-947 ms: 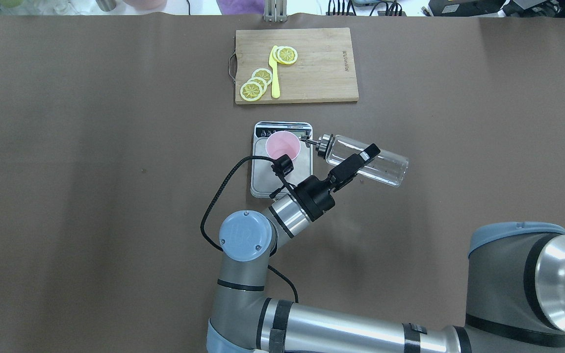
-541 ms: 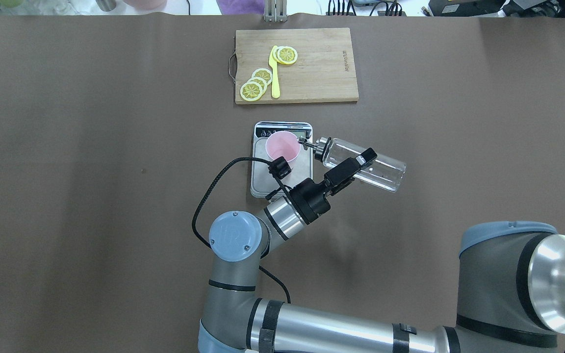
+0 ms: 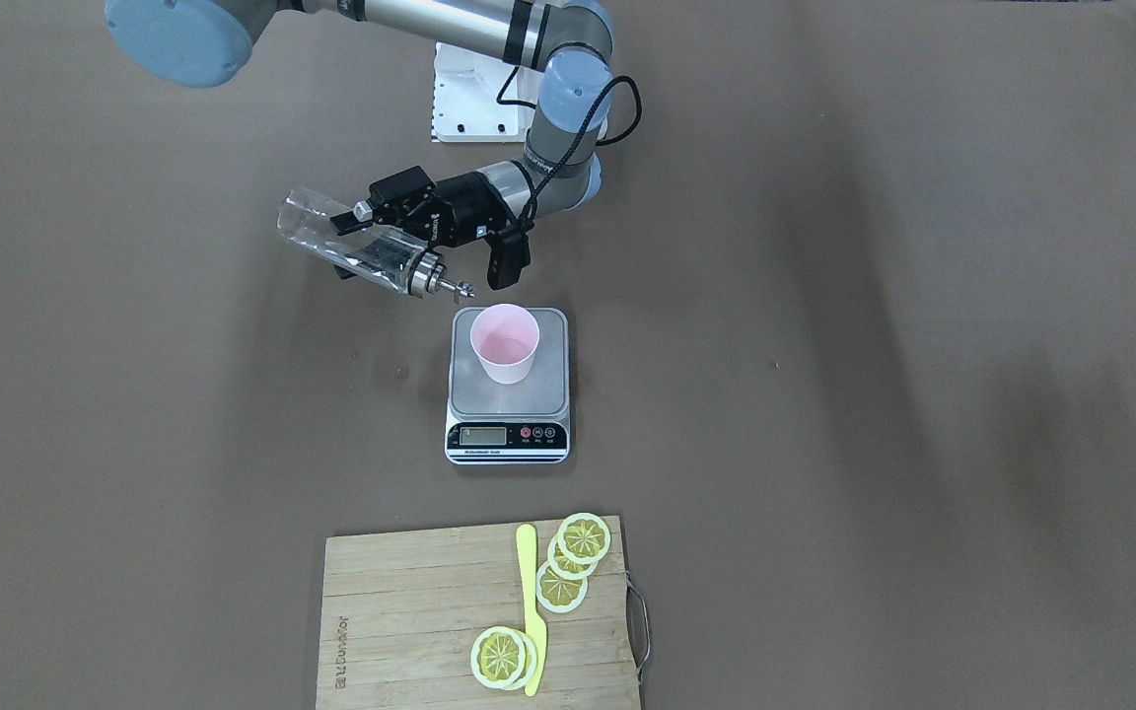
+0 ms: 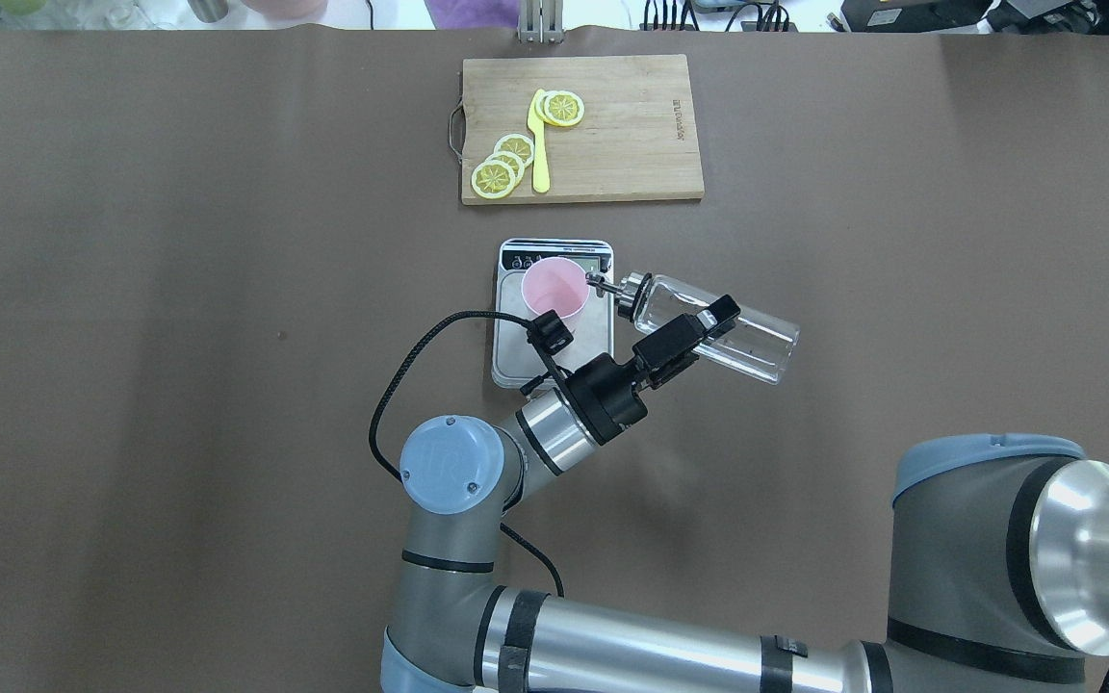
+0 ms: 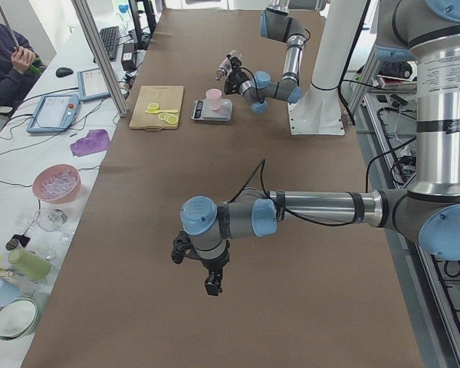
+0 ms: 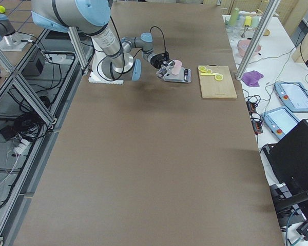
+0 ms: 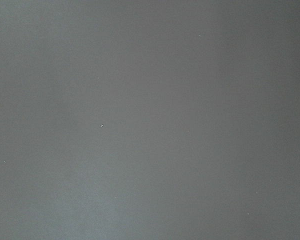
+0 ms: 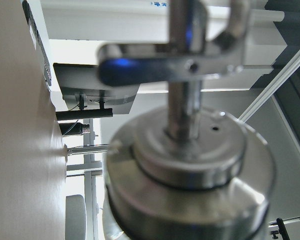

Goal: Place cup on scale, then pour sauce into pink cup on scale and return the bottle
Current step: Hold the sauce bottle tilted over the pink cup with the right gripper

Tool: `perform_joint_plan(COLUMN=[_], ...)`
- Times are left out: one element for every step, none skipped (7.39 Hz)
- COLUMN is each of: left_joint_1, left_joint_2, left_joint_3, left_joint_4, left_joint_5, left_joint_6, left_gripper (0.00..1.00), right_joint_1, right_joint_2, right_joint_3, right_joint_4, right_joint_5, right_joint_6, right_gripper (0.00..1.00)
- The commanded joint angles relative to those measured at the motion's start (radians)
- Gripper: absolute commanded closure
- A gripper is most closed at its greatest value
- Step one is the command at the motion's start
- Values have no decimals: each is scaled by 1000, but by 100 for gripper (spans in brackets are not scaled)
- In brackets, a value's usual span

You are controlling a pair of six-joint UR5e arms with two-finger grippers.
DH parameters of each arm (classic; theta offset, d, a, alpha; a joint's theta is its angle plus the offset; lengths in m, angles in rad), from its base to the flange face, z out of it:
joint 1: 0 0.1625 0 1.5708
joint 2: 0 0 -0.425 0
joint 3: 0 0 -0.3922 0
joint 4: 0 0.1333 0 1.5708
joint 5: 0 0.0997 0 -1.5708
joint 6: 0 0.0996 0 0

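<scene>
The brown table [image 4: 131, 289] carries everything. The right arm [image 4: 554, 433] reaches over it, and the right gripper [image 4: 707, 323] is clamped on the middle of the bottle [image 4: 752, 345], with its fingers on two opposite sides of the glass. The left arm [image 5: 314, 207] is well apart from this gripper, far along the table. Its left gripper [image 5: 179, 251] hangs above bare table, and whether its fingers are apart or together I cannot tell. Beyond the right gripper, farther from the robot, lies the wooden cutting board [image 4: 631, 144]. The scale [image 3: 509, 399] stands on the table just beside the right gripper, on its left side, nearer to it than the board. The bottle is of clear glass and is held tilted far over, nearly lying, with the bottom to the right of the gripper and the metal collar to its left. The pink cup [image 4: 554, 287] stands upright on the platform of the scale, left of the gripper. On the board lie a yellow knife [image 4: 540, 144] and several lemon slices [image 4: 497, 176]. The spout [image 4: 603, 282] points at the cup with its tip near the rim; whether it touches the rim I cannot tell.
</scene>
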Motion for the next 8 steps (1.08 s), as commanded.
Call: perform_joint_plan(left_joint_1=[-1, -1, -1, -1, -1, -1, -1, -1], left_joint_2=[0, 0, 0, 0, 0, 0, 0, 6], left_joint_3=[0, 0, 0, 0, 2, 2, 2, 2], left_joint_4=[0, 0, 0, 0, 0, 0, 0, 0], left_joint_5=[0, 0, 0, 0, 0, 0, 0, 0], left_joint_6=[0, 0, 0, 0, 0, 0, 0, 0], left_gripper=[1, 1, 1, 1, 1, 1, 1, 1], right_joint_1=[-1, 1, 1, 1, 1, 1, 1, 1], right_joint_2=[16, 26, 36, 39, 45, 46, 46, 48], right_joint_3=[-27, -44, -46, -47, -50, -52, -55, -69], right_joint_4=[-3, -14, -27, -38, -55, -58, -61, -63], right_joint_5=[3, 5, 8, 14, 15, 15, 15, 15], right_joint_6=[0, 0, 0, 0, 0, 0, 0, 0], right_gripper=[100, 100, 100, 100, 100, 100, 100, 100])
